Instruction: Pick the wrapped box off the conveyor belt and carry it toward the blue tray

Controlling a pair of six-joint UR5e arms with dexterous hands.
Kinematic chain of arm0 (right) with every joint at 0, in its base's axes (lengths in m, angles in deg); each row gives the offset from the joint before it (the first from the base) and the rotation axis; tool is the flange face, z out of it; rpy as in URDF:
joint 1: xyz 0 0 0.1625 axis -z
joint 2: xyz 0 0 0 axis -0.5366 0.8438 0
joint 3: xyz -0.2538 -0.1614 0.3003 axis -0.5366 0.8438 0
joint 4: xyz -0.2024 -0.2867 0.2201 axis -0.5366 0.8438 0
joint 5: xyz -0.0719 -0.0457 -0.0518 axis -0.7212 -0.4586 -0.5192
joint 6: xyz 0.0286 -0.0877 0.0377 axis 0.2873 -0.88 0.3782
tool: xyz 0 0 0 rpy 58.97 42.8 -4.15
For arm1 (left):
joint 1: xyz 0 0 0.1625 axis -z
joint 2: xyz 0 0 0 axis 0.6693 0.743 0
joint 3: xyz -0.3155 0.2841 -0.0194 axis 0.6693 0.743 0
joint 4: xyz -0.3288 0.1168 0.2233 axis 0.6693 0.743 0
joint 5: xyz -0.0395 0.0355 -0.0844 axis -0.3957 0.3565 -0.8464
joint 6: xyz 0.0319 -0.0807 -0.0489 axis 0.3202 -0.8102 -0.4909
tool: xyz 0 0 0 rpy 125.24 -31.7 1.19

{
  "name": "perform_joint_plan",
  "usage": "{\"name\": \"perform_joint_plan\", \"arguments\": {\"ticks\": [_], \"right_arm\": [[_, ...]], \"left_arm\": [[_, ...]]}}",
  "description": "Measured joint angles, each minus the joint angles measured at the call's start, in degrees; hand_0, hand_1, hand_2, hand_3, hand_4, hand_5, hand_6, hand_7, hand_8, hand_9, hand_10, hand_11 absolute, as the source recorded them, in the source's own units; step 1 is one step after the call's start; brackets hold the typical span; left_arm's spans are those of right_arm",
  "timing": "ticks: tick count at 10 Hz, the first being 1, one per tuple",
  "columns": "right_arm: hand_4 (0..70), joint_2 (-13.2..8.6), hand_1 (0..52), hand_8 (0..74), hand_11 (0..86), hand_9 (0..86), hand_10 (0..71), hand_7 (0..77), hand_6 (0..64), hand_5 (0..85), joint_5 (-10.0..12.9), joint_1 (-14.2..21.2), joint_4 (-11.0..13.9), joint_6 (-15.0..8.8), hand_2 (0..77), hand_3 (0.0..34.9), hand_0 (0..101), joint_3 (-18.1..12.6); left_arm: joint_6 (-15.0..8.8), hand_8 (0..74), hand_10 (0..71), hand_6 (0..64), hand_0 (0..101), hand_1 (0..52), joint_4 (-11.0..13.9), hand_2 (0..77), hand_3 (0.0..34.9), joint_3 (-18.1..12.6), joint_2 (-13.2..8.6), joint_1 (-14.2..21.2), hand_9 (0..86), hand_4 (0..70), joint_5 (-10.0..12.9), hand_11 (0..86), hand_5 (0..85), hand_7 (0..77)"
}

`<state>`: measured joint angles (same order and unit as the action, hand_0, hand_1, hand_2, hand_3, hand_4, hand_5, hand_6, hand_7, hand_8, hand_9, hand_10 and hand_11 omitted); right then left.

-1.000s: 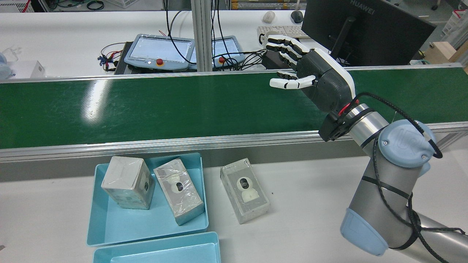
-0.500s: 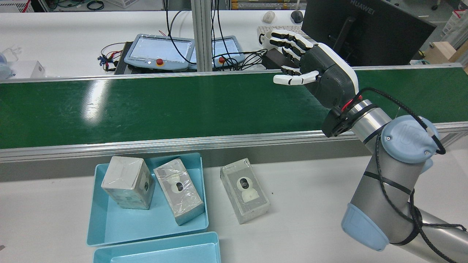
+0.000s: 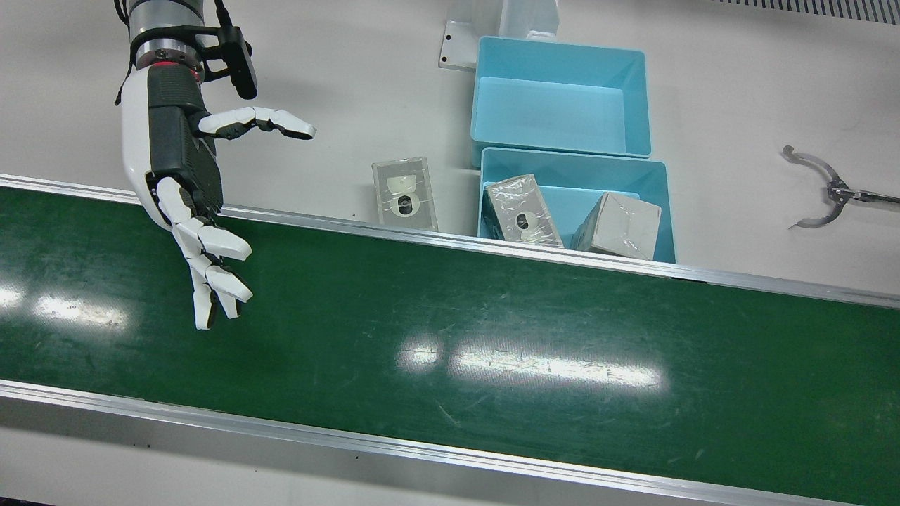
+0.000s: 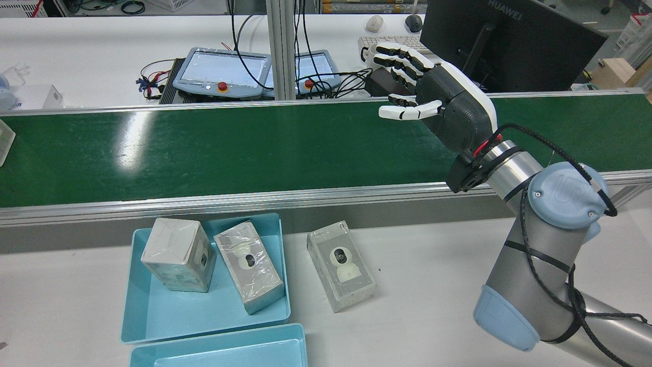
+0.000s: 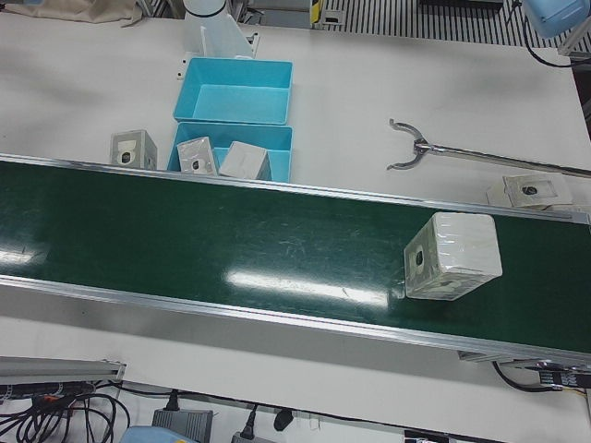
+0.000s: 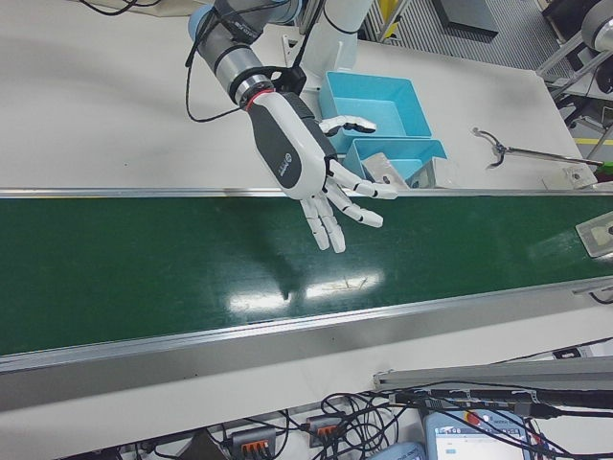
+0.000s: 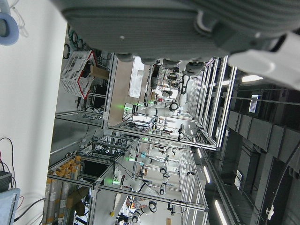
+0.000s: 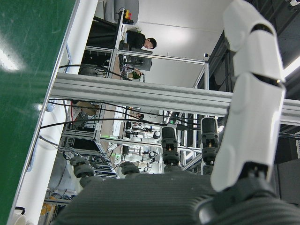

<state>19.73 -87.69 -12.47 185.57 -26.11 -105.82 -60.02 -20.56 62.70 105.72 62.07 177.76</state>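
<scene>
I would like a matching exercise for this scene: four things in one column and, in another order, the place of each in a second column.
Things:
1. right hand
2. wrapped box
3. boxes with camera picture
4. single box

Places:
A. inside the blue tray
B. on the white table, beside the tray
C. open, above the conveyor belt
D. on the green belt, far from the hand

Pairs: 1-C, 2-D, 3-A, 4-B

White table (image 4: 433, 285) under bright overhead light; glare patches on the belt. Behind it a second white bench (image 4: 102, 56) with a dark monitor (image 4: 509, 46), keyboard (image 4: 392, 43), two mice, cables. Beyond, aluminium racking (image 8: 140, 93) and strip lights (image 7: 206, 173), possibly a long workshop hall. A person (image 8: 143, 42) sits far off.
</scene>
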Motion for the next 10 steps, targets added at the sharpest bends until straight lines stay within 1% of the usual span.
{"name": "perform_joint_plan", "arguments": {"ticks": [3,4,5,9,10], "right_arm": [[12.5,-0.5,13.6,0.0,7.1,2.2,4.4,19.1,0.0,21.3,0.1,-0.5,0.0,0.0,22.9,30.0,45,0.4],[10.9,-0.6,13.6,0.0,7.1,2.2,4.4,19.1,0.0,21.3,0.0,-0.8,0.0,0.0,22.9,30.1,45,0.4],[13.1,-0.7,13.6,0.0,7.1,2.2,4.4,19.1,0.0,21.3,0.0,-1.0,0.0,0.0,22.9,30.1,45,0.4],[12.5,-0.7,13.6,0.0,7.1,2.2,4.4,19.1,0.0,21.3,0.1,-1.1,0.0,0.0,22.9,30.1,45,0.4],[12.5,-0.7,13.6,0.0,7.1,2.2,4.4,19.1,0.0,21.3,0.1,-1.0,0.0,0.0,24.0,30.1,45,0.5]], "left_arm": [[0.0,0.5,0.5,0.0,0,0.0,0.0,0.5,0.0,0.0,0.0,0.0,0.0,0.5,0.0,0.0,0.5,0.5],[0.0,0.5,0.5,0.0,0,0.0,0.0,0.5,0.0,0.0,0.0,0.0,0.0,0.5,0.0,0.0,0.5,0.5],[0.0,0.5,0.5,0.0,0,0.0,0.0,0.5,0.0,0.0,0.0,0.0,0.0,0.0,0.0,0.0,0.5,0.5],[0.0,0.5,0.5,0.0,0,0.0,0.0,1.1,0.0,0.0,0.0,0.0,0.0,0.5,0.0,0.0,0.5,0.5],[0.0,0.5,0.5,0.5,0,0.0,0.0,1.1,0.0,0.0,0.0,0.0,0.0,0.5,0.0,0.0,0.5,0.5]]}}
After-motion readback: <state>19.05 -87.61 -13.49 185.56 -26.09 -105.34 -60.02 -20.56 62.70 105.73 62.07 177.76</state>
